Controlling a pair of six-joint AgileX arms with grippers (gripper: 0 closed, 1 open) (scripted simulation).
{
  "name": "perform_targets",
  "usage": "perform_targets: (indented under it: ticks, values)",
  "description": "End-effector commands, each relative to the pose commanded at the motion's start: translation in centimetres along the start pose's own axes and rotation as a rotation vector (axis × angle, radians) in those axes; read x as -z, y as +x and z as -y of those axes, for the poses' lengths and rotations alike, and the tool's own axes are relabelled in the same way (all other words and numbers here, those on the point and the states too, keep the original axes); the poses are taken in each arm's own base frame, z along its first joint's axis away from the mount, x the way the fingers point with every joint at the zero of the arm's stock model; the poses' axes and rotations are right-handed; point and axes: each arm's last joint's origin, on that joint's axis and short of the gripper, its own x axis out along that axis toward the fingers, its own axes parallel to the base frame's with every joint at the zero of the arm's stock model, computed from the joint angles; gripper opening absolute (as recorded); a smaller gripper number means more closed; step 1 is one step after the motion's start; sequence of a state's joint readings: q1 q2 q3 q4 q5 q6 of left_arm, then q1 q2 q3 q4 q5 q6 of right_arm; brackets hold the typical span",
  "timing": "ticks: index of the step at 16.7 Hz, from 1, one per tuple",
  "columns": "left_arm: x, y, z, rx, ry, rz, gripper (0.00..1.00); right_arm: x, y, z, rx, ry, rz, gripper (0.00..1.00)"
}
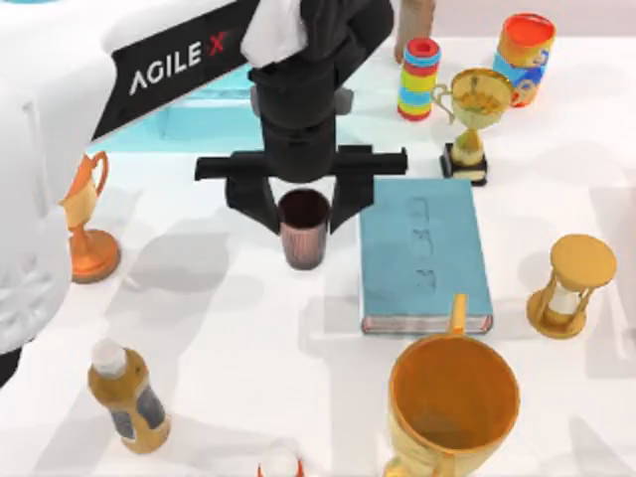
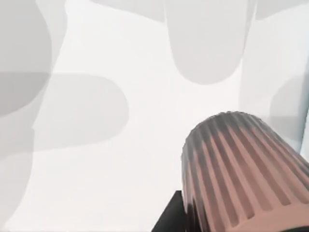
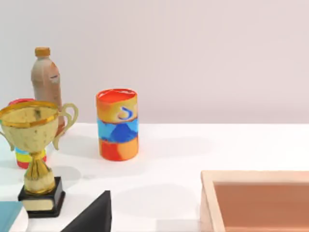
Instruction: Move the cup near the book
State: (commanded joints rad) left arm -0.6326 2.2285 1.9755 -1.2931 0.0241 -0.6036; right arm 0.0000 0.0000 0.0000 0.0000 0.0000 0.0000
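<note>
White bench (image 1: 248, 348) under even light, cluttered around its edges. Over its middle is the cup (image 1: 303, 229), upright, mouth up, dark inside, ribbed reddish-brown wall. It is just left of the book (image 1: 424, 255), a small strip of bench between them; the book lies flat, teal cover up, pale page edges toward the near side.

My left hand (image 1: 301, 204) hangs directly over the cup, black fingers (image 1: 250, 204) closed on either side of the rim. From above I see the fingers against the cup wall, so I log it as closed on the cup, holding it off the bench. Left wrist view shows the ribbed cup (image 2: 241, 174) close up, with a black finger edge (image 2: 169, 215) near its rim.

Outward from the book: orange mug (image 1: 452, 402) near its lower edge, gold trophy (image 1: 475, 119) at its upper right corner, hourglass (image 1: 568, 285) to its right, and orange trophy (image 1: 84, 214) far left.

Right wrist view looks across the gold trophy (image 3: 36, 150) and a painted can (image 3: 117, 124); whether my right hand is open, I cannot tell.
</note>
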Motion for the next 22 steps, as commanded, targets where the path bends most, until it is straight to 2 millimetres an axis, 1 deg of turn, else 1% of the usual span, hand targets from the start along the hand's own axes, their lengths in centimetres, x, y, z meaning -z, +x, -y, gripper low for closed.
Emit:
perform_targets:
  ticks: [2,6,19,20,22]
  values:
    - [0.10,0.97,0.00,0.000,0.001,0.002,0.00,0.00,0.00,0.00,0.000,0.000,0.000,1.00]
    - [0.11,1.08,-0.01,0.000,0.001,0.002,0.00,0.00,0.00,0.00,0.000,0.000,0.000,1.00]
    - [0.11,1.08,-0.01,0.000,0.001,0.002,0.98,0.00,0.00,0.00,0.000,0.000,0.000,1.00]
    - [0.11,1.08,-0.01,0.000,0.001,0.002,1.00,0.00,0.00,0.00,0.000,0.000,0.000,1.00]
    - [0.11,1.08,-0.01,0.000,0.001,0.002,1.00,0.00,0.00,0.00,0.000,0.000,0.000,1.00]
